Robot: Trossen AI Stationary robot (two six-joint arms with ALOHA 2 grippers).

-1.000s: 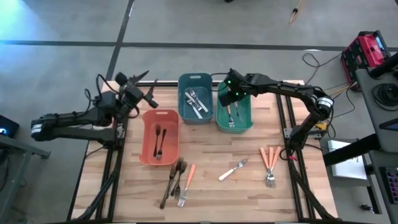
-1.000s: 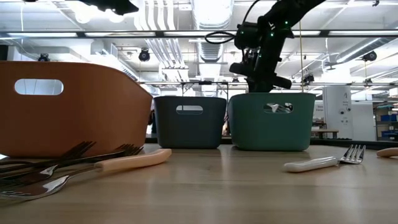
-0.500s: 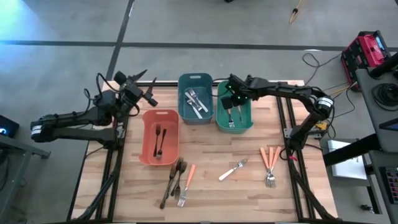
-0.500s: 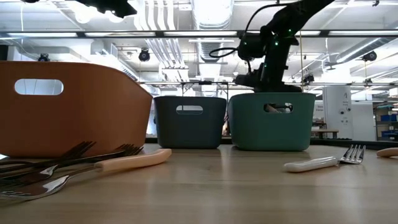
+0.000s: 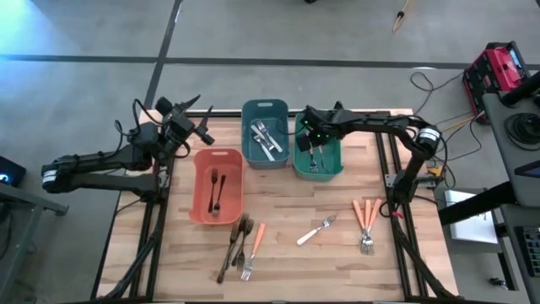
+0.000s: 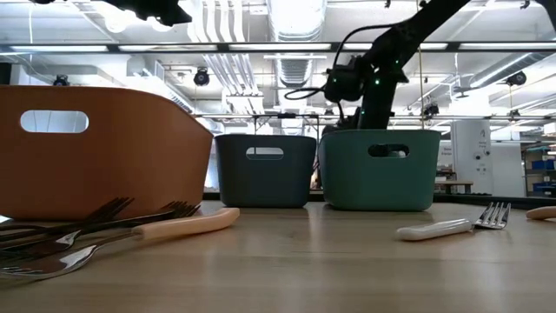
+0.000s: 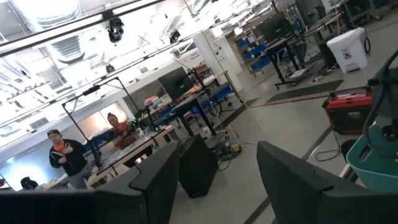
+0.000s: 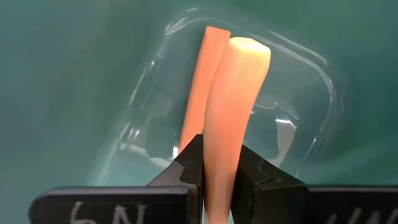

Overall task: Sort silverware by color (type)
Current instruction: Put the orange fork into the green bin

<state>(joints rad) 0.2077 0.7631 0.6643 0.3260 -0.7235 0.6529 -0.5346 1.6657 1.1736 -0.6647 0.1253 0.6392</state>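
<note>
My right gripper reaches down inside the green bin, shut on an orange-handled utensil. In the low view the green bin's wall hides the fingers. An orange-handled fork lies on that bin's floor. The blue bin holds silver pieces, the salmon bin dark forks. Loose on the table lie dark forks, an orange-handled fork, a pale-handled fork and orange-handled forks. My left gripper hangs open above the far left corner. My right gripper pinches the utensil's orange handle between its two fingers, coming from above and slanting down into the bin. The handle runs on past the fingertips, its rounded free end toward the bin's inside. Whether that end touches the bin, I cannot tell.
The three bins stand side by side at the far middle of the wooden table. Beside the held handle a second orange shape shows against the green plastic: another handle or a reflection, I cannot tell. People stand in the room beyond.
My right gripper has sunk from above the green bin's rim down into the bin, a little toward the near edge, and has stayed shut on the orange-handled utensil. In the low view its fingers have dropped behind the bin's wall.
</note>
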